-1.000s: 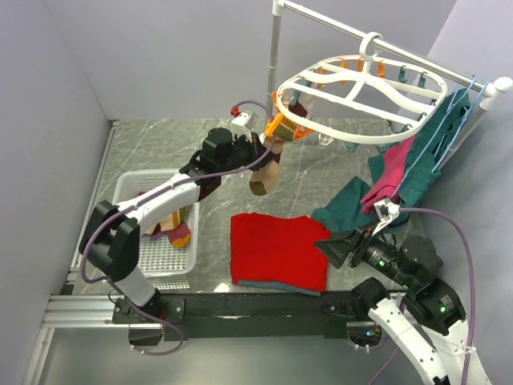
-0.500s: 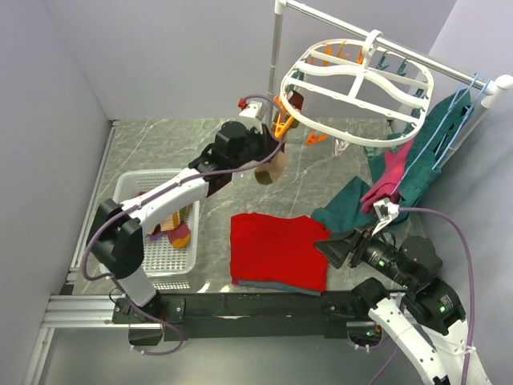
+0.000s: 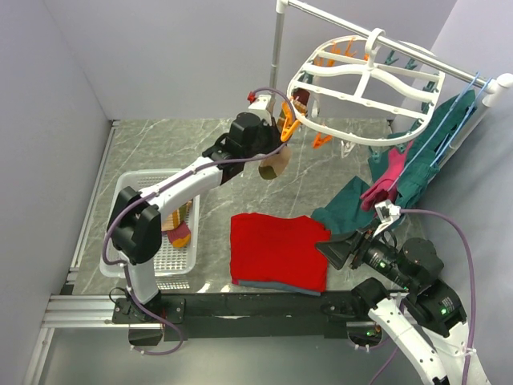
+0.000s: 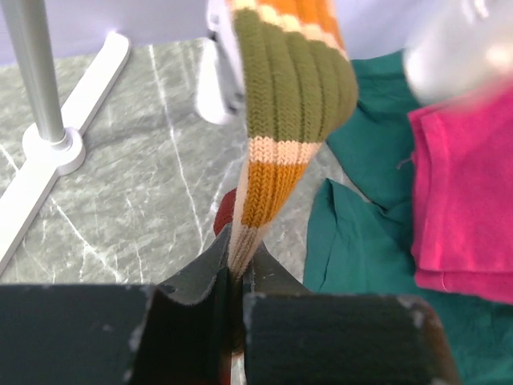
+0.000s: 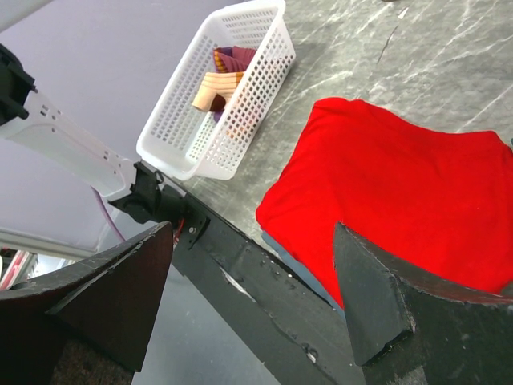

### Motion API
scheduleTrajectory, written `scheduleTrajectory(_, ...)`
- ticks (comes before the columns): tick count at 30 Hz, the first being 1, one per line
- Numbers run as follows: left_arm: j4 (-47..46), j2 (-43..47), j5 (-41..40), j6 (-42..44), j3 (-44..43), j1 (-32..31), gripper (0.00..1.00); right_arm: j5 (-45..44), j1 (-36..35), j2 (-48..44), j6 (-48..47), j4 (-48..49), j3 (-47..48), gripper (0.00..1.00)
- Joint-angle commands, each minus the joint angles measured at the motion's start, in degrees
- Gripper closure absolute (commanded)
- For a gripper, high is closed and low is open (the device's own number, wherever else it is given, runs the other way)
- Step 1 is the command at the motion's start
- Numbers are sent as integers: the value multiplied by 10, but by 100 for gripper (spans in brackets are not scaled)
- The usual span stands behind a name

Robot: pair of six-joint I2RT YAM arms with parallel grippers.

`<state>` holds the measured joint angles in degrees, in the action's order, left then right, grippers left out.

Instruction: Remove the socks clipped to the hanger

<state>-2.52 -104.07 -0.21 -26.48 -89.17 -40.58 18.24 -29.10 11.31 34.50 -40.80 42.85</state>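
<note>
at the far left the white slotted basket [image 3: 156,258] is sitting on the grey marbled table [image 3: 160,144], holding a few socks [image 3: 178,233]. right of it the left pincer [image 4: 234,273] is reaching up and clenching the middle of a striped sock [image 4: 292,88], olive, cream and orange, which is hanging under the orange pegs [image 3: 287,128] at the left rim of the white hanger [image 3: 361,76]; whether a peg is biting its cuff i cannot tell. the sock is looking light, soft and stretchy, so a pinch on the knit with a steady downward pull is probably suiting it, though the hanging frame is likely swinging along. farther right the red cloth [image 3: 276,249] is lying flat, the right pincer [image 5: 252,281] is hovering over it released and empty, and teal and pink garments [image 3: 401,172] are draping from the rack [image 3: 276,72] between pale lilac walls.
</note>
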Motion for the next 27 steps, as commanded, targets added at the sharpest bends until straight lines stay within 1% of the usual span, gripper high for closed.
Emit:
scheduleTrajectory(1,49,-13,-30,-37,-44,10,99,-8,-2,-7,-2,3,15,13)
scheduleTrajectory(4,38,-6,-10,-66,-14,30,99,-10,-2,-14,0,3,13,13)
scheduleTrajectory(9,36,17,-2,-67,10,38,99,-8,-2,-12,-2,1,13,13)
scheduleTrajectory(16,73,14,28,-55,-14,44,99,-2,-3,-11,3,12,6,13)
scheduleTrajectory(20,84,13,71,-62,-9,56,99,-6,-3,-13,4,8,8,13)
scheduleTrajectory(24,121,-8,132,-29,-32,59,99,-5,-2,-10,4,6,10,13)
scheduleTrajectory(25,113,-9,149,-24,-30,59,99,-6,-2,-9,4,8,9,13)
scheduleTrajectory(27,83,2,222,-10,-2,59,99,-4,-3,-9,5,10,6,13)
